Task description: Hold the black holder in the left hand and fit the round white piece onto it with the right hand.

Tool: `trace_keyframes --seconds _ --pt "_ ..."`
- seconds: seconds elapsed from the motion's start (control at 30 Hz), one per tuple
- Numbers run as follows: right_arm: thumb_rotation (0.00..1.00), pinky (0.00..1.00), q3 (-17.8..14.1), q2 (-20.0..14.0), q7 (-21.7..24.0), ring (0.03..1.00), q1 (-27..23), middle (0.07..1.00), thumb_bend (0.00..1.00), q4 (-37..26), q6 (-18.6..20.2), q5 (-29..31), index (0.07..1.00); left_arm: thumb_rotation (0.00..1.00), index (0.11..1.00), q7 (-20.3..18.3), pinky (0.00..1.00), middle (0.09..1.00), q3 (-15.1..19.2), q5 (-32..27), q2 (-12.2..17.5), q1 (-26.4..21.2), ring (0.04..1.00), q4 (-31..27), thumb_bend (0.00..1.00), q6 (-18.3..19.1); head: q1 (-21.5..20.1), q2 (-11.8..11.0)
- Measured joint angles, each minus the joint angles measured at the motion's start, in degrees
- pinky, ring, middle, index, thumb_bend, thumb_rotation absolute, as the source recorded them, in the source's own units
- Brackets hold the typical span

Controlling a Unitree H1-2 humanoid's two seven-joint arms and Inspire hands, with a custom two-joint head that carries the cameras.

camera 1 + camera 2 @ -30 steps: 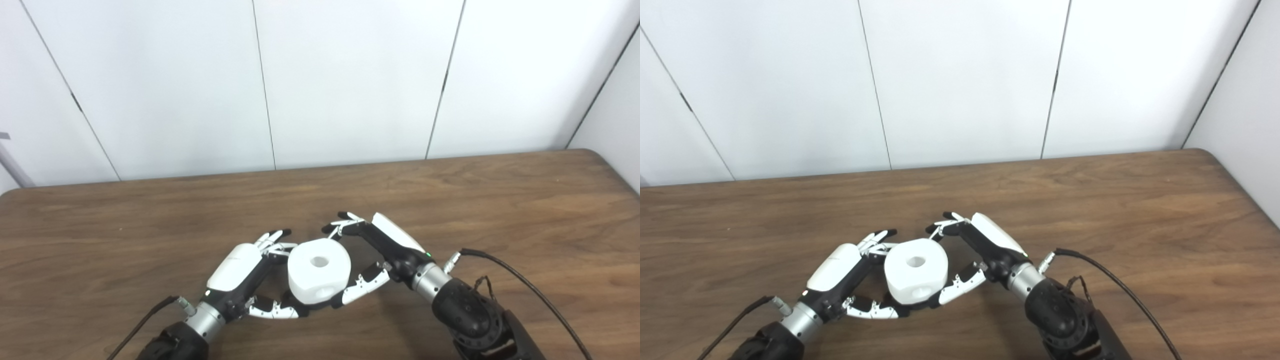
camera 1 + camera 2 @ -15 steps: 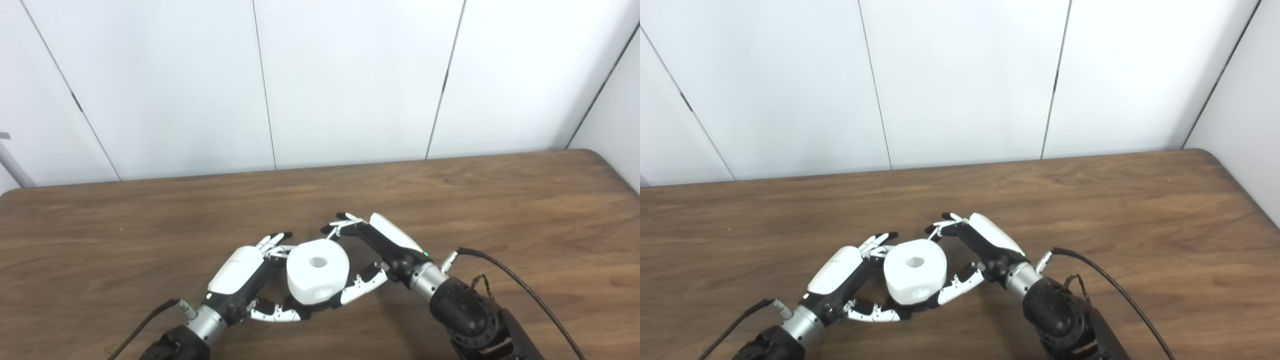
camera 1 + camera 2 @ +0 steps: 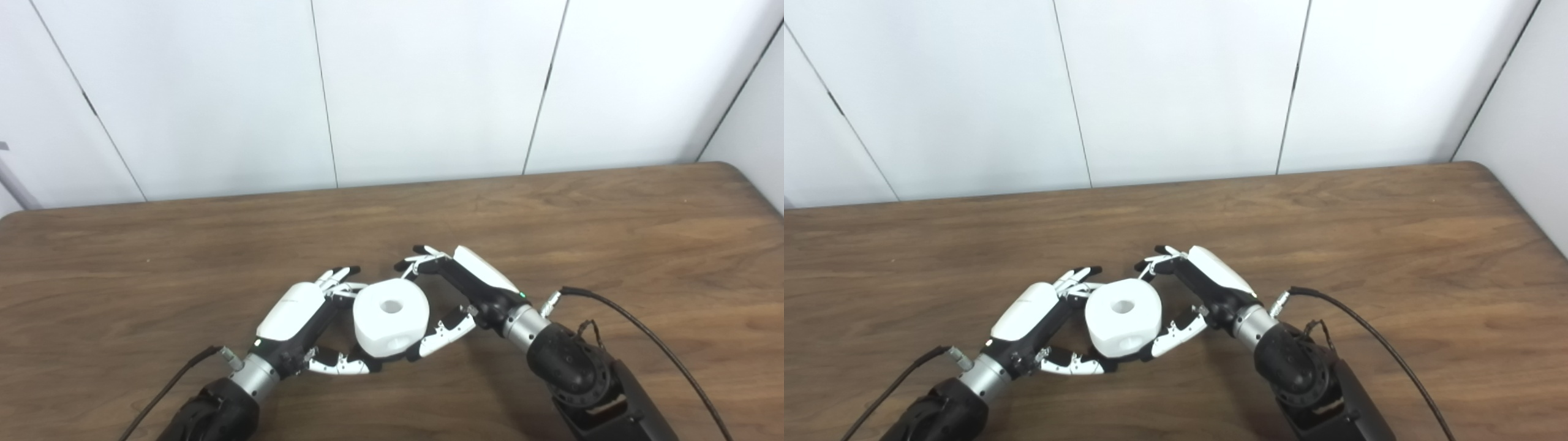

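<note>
The round white piece (image 3: 390,316), central hole facing up, sits low over the counter (image 3: 612,233) between both hands. The left hand (image 3: 298,321) cups it from 9 o'clock, the right hand (image 3: 456,294) from 3 o'clock, fingers curled against its sides, both seemingly gripping it. The black holder is hidden (presumably beneath the piece). To seat it well, the right hand should press straight down with the hole kept level while the left braces firmly, avoiding any tilt.
</note>
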Motion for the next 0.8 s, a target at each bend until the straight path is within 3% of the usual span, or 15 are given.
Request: trace_keyframes --seconds 0.43,0.5,0.53,0.63,0.8 --pt "0.16 1.0 1.0 -1.5 0.1 0.968 0.3 0.845 0.52 -0.3 -1.2 -0.3 0.491 0.05 0.483 -0.2 1.0 0.813 -0.1 0.0 -0.1 0.0 0.974 -0.1 0.52 0.0 0.2 0.3" --pt "0.32 1.0 1.6 -2.1 0.1 0.982 0.1 0.873 0.8 -0.5 -1.6 -0.9 0.646 0.05 0.483 -0.3 1.0 0.814 -0.1 0.0 -0.1 0.0 0.973 -0.1 0.52 0.0 0.3 0.3" --pt "0.35 1.0 2.0 -2.6 0.3 0.986 -0.1 0.881 0.85 -0.6 -1.6 -1.4 0.679 0.05 0.483 -0.3 1.0 0.814 -0.1 0.0 -0.1 0.0 0.973 -0.1 0.52 0.0 0.3 0.3" --pt "0.37 1.0 2.7 -4.0 2.2 0.998 -0.1 0.912 0.91 -0.7 -1.4 -2.0 0.776 0.05 0.483 -0.4 1.0 0.815 0.0 0.0 0.0 0.1 0.974 -0.1 0.52 0.0 0.2 0.2" --pt "0.35 1.0 2.9 -3.7 3.2 1.0 0.6 0.933 0.92 -0.8 -0.5 -2.2 0.844 0.05 0.483 -0.4 1.0 0.813 0.1 0.0 0.0 0.1 0.973 -0.1 0.52 0.1 0.2 0.2"
